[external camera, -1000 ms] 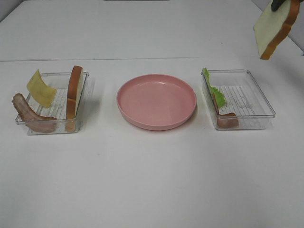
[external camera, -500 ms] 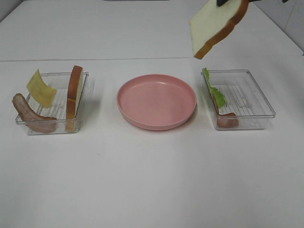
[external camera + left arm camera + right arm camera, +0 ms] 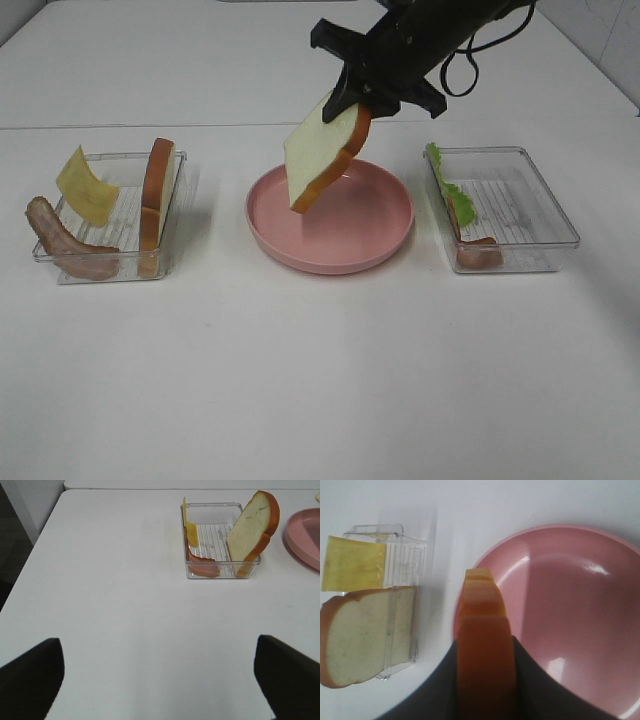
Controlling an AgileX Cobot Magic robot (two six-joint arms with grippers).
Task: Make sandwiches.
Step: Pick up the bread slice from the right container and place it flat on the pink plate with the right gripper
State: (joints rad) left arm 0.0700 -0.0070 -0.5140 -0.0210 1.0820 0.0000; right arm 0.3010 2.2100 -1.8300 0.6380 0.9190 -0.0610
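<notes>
My right gripper (image 3: 352,103) is shut on a white bread slice (image 3: 322,155) with an orange-brown crust. The slice hangs tilted over the left part of the pink plate (image 3: 375,225). In the right wrist view its crust (image 3: 485,645) shows edge-on between the dark fingers (image 3: 530,692), above the plate (image 3: 575,615). A second bread slice (image 3: 155,200), a yellow cheese slice (image 3: 85,187) and bacon (image 3: 65,243) stand in the left clear tray (image 3: 120,268). Lettuce (image 3: 447,188) and bacon (image 3: 478,252) lean in the right tray (image 3: 520,205). My left gripper (image 3: 160,680) is open over bare table, short of its tray (image 3: 220,540).
The white table (image 3: 320,380) spreads wide in front of the plate and trays. A seam runs across it behind the trays. The right arm's cable (image 3: 470,60) hangs behind the gripper. The left arm is out of the exterior high view.
The right arm has carried the bread slice from the far right leftward and down, to just over the plate's left part. Nothing in the trays has moved.
</notes>
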